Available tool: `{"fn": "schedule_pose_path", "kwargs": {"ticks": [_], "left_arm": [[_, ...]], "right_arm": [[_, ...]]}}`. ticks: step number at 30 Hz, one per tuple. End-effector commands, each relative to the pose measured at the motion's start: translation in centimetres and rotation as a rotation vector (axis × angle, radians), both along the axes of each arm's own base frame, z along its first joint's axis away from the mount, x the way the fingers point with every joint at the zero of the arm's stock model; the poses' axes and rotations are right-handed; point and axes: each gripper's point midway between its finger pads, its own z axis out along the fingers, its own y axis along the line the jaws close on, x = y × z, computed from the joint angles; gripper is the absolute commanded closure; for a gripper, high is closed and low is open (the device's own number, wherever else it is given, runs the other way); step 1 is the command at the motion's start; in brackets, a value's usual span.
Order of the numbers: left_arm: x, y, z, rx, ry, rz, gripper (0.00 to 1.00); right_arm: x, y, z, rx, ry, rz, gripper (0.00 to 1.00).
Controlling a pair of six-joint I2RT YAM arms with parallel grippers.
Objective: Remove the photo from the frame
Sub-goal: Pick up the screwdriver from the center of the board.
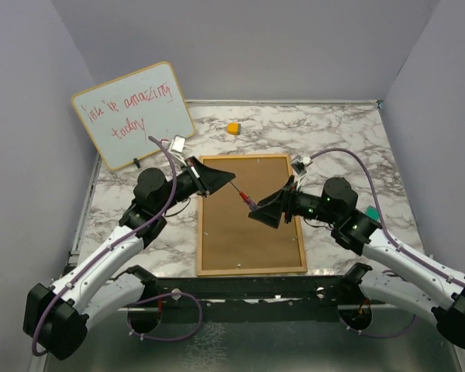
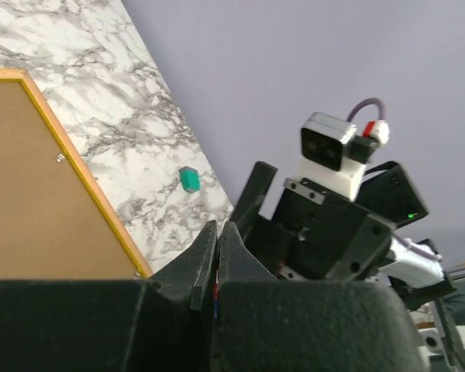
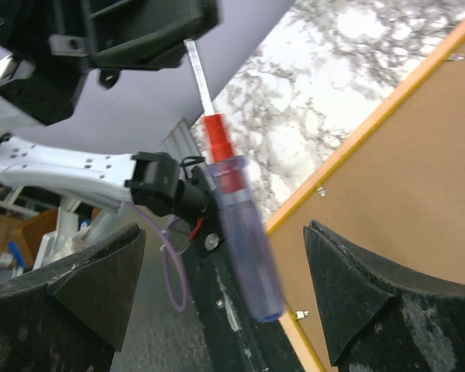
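The frame [image 1: 250, 215] lies face down on the marble table, brown cork back up, with a thin yellow border [image 3: 372, 128]. The photo is hidden under that back. A screwdriver [image 1: 245, 198] with a red collar and a clear bluish handle [image 3: 244, 232] hangs over the frame's middle. My left gripper [image 1: 234, 184] is shut on its thin metal shaft, and in the left wrist view my left gripper [image 2: 217, 229] has its jaws pressed together. My right gripper [image 3: 223, 232] is open, its fingers [image 3: 349, 287] standing wide on either side of the handle without touching it.
A whiteboard [image 1: 132, 115] with red handwriting leans at the back left. A small yellow block [image 1: 232, 129] lies behind the frame and a teal block [image 2: 188, 179] to its right. Small metal clips [image 3: 319, 191] sit around the frame's inner edges.
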Motion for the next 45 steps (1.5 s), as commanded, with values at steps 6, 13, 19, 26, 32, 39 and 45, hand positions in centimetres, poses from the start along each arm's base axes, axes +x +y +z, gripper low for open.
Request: {"fn": "schedule_pose_path", "kwargs": {"ticks": [6,13,19,26,32,39,45], "left_arm": [[-0.8,0.9,2.5,-0.198,0.012,0.024,1.0],[-0.6,1.6,2.7,-0.285,0.052,0.057,1.0],[-0.1,1.8,2.5,-0.309,0.078,0.086,1.0],[-0.1,2.1,2.5,-0.349,0.088,0.092,1.0],[-0.4,2.2,2.6,-0.364,0.087,0.084,1.0],[-0.4,2.2,2.7,-0.372,0.094,0.082,1.0],[-0.4,2.3,2.8,-0.376,0.092,0.084,1.0]], "right_arm": [[1.5,0.2,-0.6,0.099,-0.054,-0.073,0.17],[1.3,0.4,1.4,0.195,-0.084,-0.066,0.3],[1.3,0.3,2.4,0.207,-0.103,-0.063,0.4],[1.3,0.4,2.4,0.227,-0.099,-0.065,0.45],[1.3,0.6,3.1,0.254,-0.09,-0.057,0.52],[1.2,0.9,3.2,0.25,-0.076,-0.037,0.59],[1.1,0.8,3.4,0.251,-0.082,-0.038,0.87]]}}
